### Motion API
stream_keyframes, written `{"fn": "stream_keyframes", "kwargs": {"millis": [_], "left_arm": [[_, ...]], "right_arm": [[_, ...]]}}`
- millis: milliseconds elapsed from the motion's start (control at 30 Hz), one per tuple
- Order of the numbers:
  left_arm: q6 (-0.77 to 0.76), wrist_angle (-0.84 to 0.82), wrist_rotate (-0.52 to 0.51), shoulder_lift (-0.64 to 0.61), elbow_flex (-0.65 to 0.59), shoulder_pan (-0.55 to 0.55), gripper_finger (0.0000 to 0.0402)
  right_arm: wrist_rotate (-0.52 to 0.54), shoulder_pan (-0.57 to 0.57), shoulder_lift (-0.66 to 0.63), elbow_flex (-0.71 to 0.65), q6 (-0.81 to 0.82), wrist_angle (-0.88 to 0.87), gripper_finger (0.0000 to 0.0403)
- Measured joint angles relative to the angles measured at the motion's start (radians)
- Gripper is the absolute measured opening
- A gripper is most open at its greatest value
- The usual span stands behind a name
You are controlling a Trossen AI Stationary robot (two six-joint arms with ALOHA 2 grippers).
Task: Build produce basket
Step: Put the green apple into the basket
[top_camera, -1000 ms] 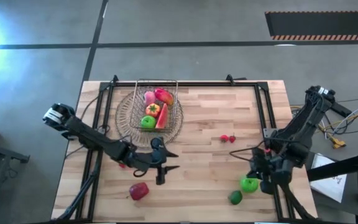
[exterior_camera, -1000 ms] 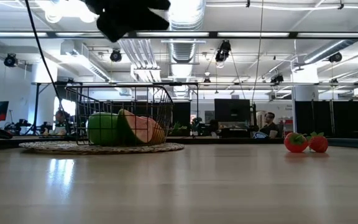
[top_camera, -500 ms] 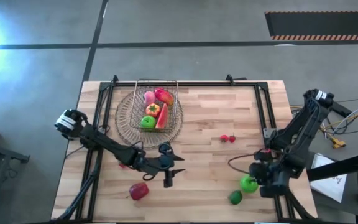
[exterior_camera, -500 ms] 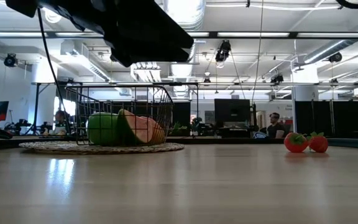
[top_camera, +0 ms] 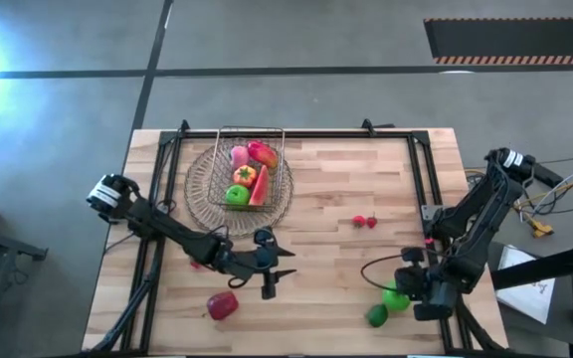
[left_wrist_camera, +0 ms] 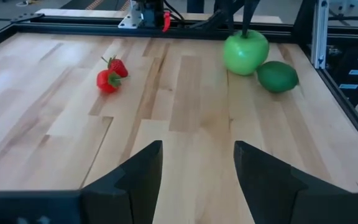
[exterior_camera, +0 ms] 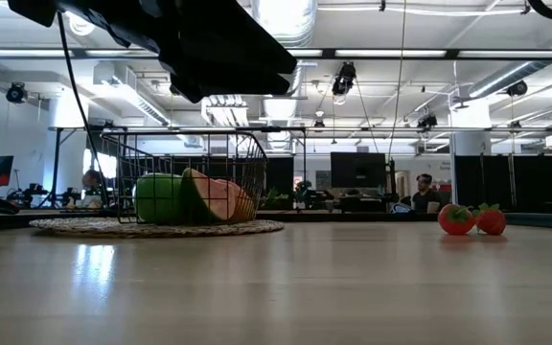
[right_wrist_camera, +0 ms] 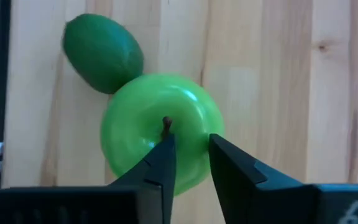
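The wire basket (top_camera: pixel 250 177) stands on the round woven mat (top_camera: pixel 199 191) at the table's far left. It holds a pink peach, a red piece, an orange tomato, a green apple and a watermelon slice. A second green apple (top_camera: pixel 397 297) and a dark green piece (top_camera: pixel 377 316) lie near the right near corner. The red apple (top_camera: pixel 222 305) lies near the near edge and the berries (top_camera: pixel 364 221) right of centre. My right gripper (right_wrist_camera: pixel 188 152) points down over the loose green apple (right_wrist_camera: pixel 157 127), fingers narrowly apart next to its stem (right_wrist_camera: pixel 165 124). My left gripper (top_camera: pixel 275 268) hovers open over the table's middle. My right gripper comes at the loose green apple from above, pointing down, its fingertips (right_wrist_camera: pixel 164 155) just beside the stem on the apple's top. The apple rests on the table. Whether the fingertips touch it, I cannot tell.
The left wrist view looks across bare wood toward the berries (left_wrist_camera: pixel 109 76), the green apple (left_wrist_camera: pixel 246 53) and the dark green piece (left_wrist_camera: pixel 277 76). A black frame rail (top_camera: pixel 436 189) runs along the table's edges. In the low view the left arm (exterior_camera: pixel 190 38) hangs above the basket (exterior_camera: pixel 180 177).
My right gripper has turned and come lower, coming to stand over the loose green apple. My left gripper has shifted a little to the right and lower, then held still. No fruit has moved.
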Motion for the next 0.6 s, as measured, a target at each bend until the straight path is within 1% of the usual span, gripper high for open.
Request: {"fn": "stream_keyframes", "kwargs": {"millis": [133,267,467,600], "left_arm": [[0.000,0.000,0.000,0.000,0.000,0.000,0.0183],[-0.001,0.000,0.000,0.000,-0.001,0.000,0.0183],[-0.001,0.000,0.000,0.000,-0.001,0.000,0.0183],[-0.001,-0.001,0.000,0.000,-0.003,0.000,0.0183]], "right_arm": [[-0.005,0.000,-0.019,0.000,0.017,0.014,0.0068],[-0.006,0.000,-0.019,0.000,0.038,0.020,0.0069],[-0.008,0.000,-0.018,0.000,0.033,0.094,0.0094],[-0.003,0.000,-0.018,0.001,0.001,0.109,0.0113]]}}
